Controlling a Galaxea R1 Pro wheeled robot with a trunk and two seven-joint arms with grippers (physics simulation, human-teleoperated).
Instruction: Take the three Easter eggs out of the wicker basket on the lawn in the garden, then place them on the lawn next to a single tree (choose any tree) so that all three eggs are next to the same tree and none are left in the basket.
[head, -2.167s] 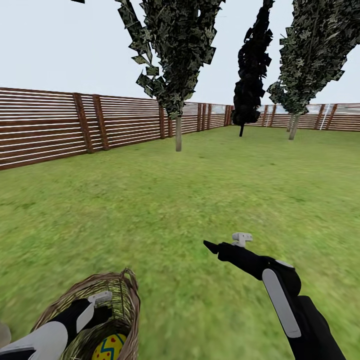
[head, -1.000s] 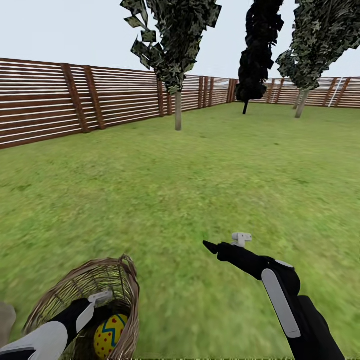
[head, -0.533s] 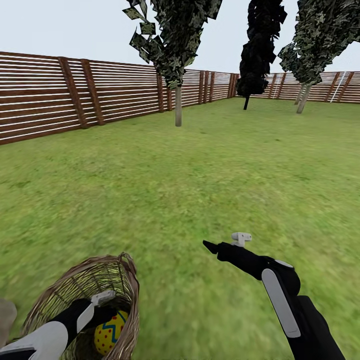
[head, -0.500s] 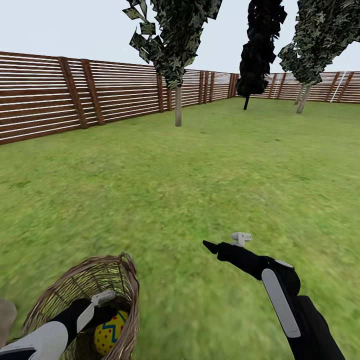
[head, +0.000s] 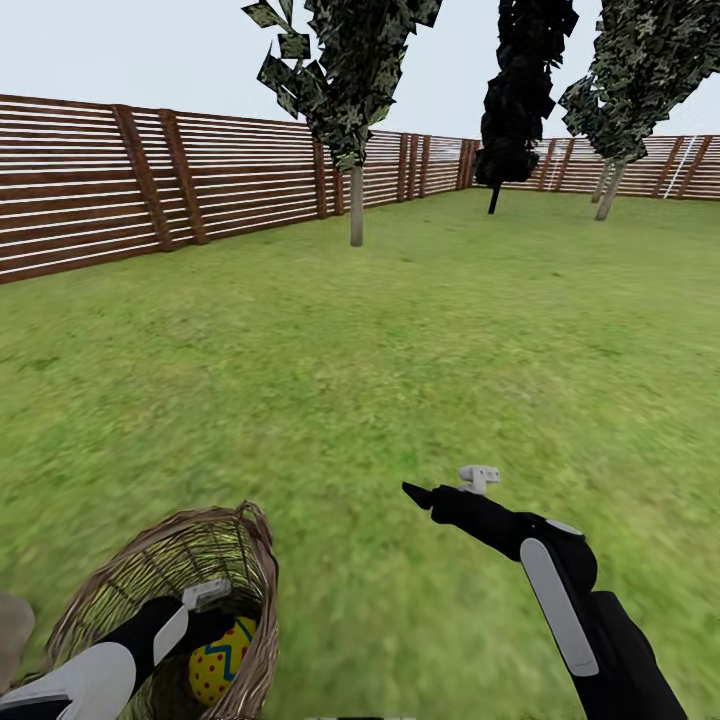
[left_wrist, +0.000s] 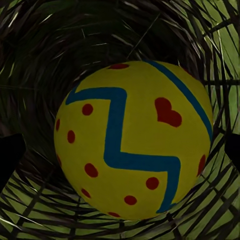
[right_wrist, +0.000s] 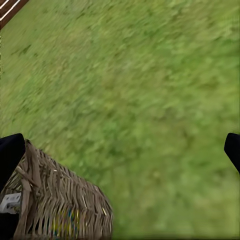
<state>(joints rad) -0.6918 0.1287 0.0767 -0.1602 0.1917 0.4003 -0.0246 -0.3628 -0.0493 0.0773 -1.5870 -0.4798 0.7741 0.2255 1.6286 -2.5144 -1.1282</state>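
Down at the head view's lower left, the left gripper (head: 205, 625) reaches into the wicker basket (head: 120, 590), which sits on the lawn (head: 400, 350). One Easter egg (left_wrist: 132, 140) lies between its parted fingers; whether they touch it cannot be told. The right gripper (head: 425, 495) hangs above bare grass, spread wide and empty. A thin-trunked tree (head: 356, 205) stands well apart by the fence (head: 100, 190).

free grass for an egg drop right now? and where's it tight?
Open mottled green lawn runs from the woven brown wicker basket out to the thin-trunked tree by the slatted brown fence; the strip between basket and right gripper is bare too. Tight inside the basket: the left gripper is down beside the yellow zigzag-painted egg, which nearly spans it.
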